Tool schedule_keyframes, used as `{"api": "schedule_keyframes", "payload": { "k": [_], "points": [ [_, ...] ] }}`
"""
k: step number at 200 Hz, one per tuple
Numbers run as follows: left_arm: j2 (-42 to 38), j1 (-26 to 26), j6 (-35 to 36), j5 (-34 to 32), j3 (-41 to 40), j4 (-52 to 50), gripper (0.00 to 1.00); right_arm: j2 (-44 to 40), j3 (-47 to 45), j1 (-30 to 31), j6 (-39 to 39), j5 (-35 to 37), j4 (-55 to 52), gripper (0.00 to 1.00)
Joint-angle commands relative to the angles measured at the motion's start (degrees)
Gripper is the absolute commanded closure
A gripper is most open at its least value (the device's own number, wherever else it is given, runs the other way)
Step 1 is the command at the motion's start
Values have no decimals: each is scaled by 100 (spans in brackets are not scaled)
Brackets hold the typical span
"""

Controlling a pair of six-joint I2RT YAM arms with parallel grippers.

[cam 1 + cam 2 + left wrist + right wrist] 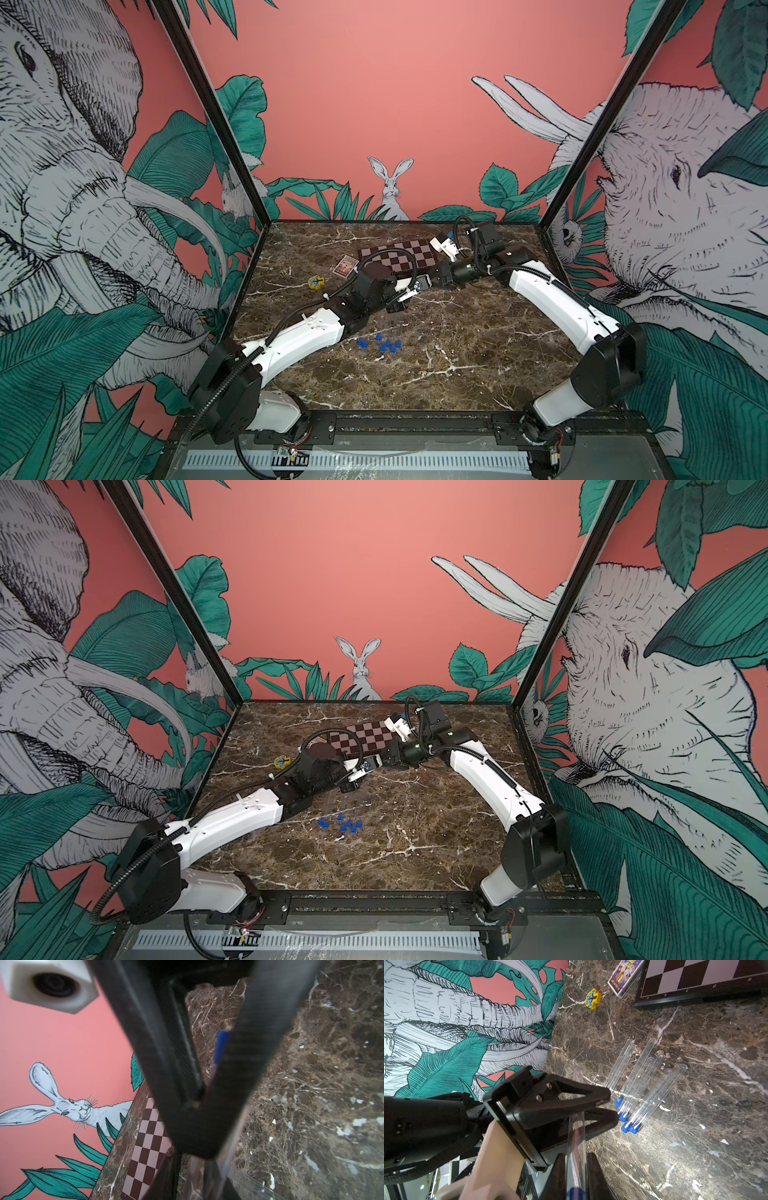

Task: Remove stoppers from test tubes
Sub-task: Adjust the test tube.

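The right gripper (576,1157) holds one test tube (576,1132) up off the tabletop (457,374). Its two fingers press against the tube's sides near the end that carries a blue stopper (576,1193). That stopper sits in the tube, back between the fingers toward the wrist.

The left gripper (610,1107) reaches across the same tube farther along its clear body. In the right wrist view the tube runs between its two fingers, behind one and in front of the other. In the left wrist view the left fingers (166,1064) stand drawn together to a narrow gap with the tube caught in it, so these jaws pinch the tube too. A blurred blue streak shows well above that gap; I cannot tell what it belongs to.

In both top views the two grippers meet above the middle of the tabletop, a little toward its far edge, just in front of the chessboard (399,257).

The other tubes (643,1076), about six, lie flat near the middle of the tabletop in a loose bundle, side by side and partly touching, apart from the lifted one. The ends that point to the front edge are plugged. These stoppers (387,344) (347,824) show as a small blue cluster in both top views, where the clear tubes themselves are hardly visible.

The chessboard lies along the far edge. A card box (345,266) sits just beside its left end, and a yellow toy piece (316,282) lies nearer the left edge.
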Motion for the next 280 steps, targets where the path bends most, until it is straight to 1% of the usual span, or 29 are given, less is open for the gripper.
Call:
{"api": "schedule_keyframes", "payload": {
  "k": [1,13,24,38,48,65,81,92,101,116,134,145,152,166,180,194,211,232,260,280],
  "points": [
    [-43,-38,9,164,165,24,82,-41,73,39,-43,-206,173,85],
    [-45,-38,17,197,165,-6,86,-37,57,33,-4,-204,234,83],
    [-60,-38,9,209,166,-32,90,-42,53,34,23,-187,273,77],
    [-88,-38,-16,245,156,-26,97,-50,40,29,50,-123,319,75],
    [-96,-38,-37,276,145,-23,99,-95,11,7,87,-25,373,69],
    [-127,-38,-117,309,130,-10,100,-269,-137,-126,221,214,624,58],
    [-184,-38,-239,344,84,27,100,-704,-512,-343,565,557,1357,49],
    [-227,-38,-396,368,39,63,100,-1094,-929,-513,771,859,1931,44],
    [-263,-38,-534,415,18,64,100,-1370,-1081,-587,765,1167,2122,42],
    [-275,-38,-824,476,55,-10,100,-1656,-1134,-609,526,1502,2045,42],
    [-232,-38,-1217,541,157,-107,100,-1786,-1154,-604,355,1519,1924,48],
    [-141,-38,-1433,606,357,-322,100,-1824,-1216,-600,343,1458,1903,52],
    [-66,-38,-1571,644,503,-472,100,-1860,-1272,-587,350,1434,1930,54],
    [112,-38,-1916,618,850,-793,100,-1920,-1451,-528,460,1413,2121,53],
    [262,-38,-2250,656,1160,-1033,100,-1966,-1559,-449,480,1572,2193,48],
    [349,-41,-2499,792,1326,-1074,100,-2024,-1687,-375,537,1806,2348,44],
    [420,-38,-2752,841,1429,-1048,100,-2093,-1868,-328,792,1940,2816,42],
    [545,-38,-2893,806,1577,-1195,100,-2181,-1966,-319,982,2142,3173,43],
    [677,-38,-3073,779,1685,-1268,100,-2304,-2012,-324,1039,2282,3305,47],
    [741,-38,-3231,753,1761,-1297,100,-2378,-1997,-328,1095,2408,3300,47]
  ]
}}
